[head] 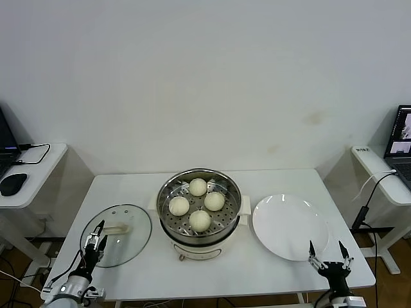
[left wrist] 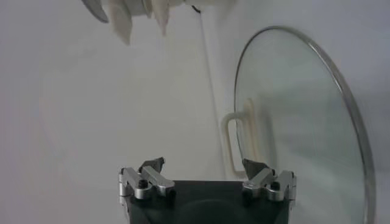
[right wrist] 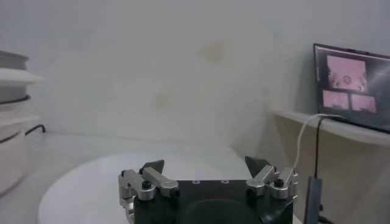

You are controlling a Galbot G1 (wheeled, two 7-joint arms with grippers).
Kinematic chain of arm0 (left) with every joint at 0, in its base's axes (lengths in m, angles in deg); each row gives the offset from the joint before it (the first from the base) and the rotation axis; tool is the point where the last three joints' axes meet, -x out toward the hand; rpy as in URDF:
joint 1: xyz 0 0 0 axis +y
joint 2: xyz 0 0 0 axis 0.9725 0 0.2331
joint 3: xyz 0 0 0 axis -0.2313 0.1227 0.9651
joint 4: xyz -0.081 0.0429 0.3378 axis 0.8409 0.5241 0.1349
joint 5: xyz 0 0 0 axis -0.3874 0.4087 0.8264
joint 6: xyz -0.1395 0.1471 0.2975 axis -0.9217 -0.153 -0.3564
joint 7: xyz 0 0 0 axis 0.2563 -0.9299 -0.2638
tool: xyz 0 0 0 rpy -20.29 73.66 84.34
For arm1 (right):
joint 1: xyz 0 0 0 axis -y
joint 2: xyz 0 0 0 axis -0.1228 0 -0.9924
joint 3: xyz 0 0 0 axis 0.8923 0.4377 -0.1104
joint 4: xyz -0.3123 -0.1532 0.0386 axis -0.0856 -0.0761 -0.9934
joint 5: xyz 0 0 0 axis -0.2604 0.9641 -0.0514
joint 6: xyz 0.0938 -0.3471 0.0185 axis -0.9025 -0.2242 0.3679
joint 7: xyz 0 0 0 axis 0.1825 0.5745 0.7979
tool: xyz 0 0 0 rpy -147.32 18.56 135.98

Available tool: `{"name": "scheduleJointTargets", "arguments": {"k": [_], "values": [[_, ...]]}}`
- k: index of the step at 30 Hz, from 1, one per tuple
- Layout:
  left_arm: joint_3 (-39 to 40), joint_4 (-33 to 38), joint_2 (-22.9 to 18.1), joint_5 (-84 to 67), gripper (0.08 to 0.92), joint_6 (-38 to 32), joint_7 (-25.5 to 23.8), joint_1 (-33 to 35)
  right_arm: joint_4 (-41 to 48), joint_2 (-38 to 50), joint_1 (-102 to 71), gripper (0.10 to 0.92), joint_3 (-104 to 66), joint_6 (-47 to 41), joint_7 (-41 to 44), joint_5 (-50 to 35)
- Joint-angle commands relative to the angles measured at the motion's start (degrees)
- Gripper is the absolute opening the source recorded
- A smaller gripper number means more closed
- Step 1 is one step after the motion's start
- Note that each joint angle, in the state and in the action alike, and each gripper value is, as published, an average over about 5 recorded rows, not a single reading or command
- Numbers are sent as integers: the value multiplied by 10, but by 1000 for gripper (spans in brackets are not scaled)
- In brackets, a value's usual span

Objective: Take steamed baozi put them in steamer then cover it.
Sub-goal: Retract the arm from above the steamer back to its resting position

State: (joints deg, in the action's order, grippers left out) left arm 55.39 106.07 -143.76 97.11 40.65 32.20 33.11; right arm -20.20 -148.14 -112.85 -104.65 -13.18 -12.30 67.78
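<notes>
Several creamy-white baozi [head: 198, 187] sit in the shiny steel steamer [head: 166, 196] on its cream pot base at the table's middle. The clear glass cover [head: 130, 232] with its cream handle [head: 117, 227] lies flat on the table to the steamer's left. It also shows in the left wrist view [left wrist: 298, 122], with its handle [left wrist: 234, 141]. My left gripper [head: 96, 239] is open and empty at the cover's near-left edge, also in its wrist view [left wrist: 204, 167]. My right gripper [head: 329, 251] is open and empty at the plate's near-right edge, also in its wrist view [right wrist: 205, 165].
A flat white plate [head: 289, 224] lies right of the steamer. Side desks stand on both sides, with a mouse [head: 13, 183] on the left one and a laptop [head: 399, 138] on the right one. The table's front edge is close to both grippers.
</notes>
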Motion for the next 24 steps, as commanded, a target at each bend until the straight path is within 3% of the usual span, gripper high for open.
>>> {"name": "scheduleJointTargets", "arguments": {"k": [1, 24], "values": [[12, -43, 2, 16, 823, -5, 4, -54, -2, -15, -17, 823, -12, 4, -1, 9], [39, -130, -12, -45, 823, -32, -7, -133, 8, -24, -18, 823, -9, 9, -4, 24]]}}
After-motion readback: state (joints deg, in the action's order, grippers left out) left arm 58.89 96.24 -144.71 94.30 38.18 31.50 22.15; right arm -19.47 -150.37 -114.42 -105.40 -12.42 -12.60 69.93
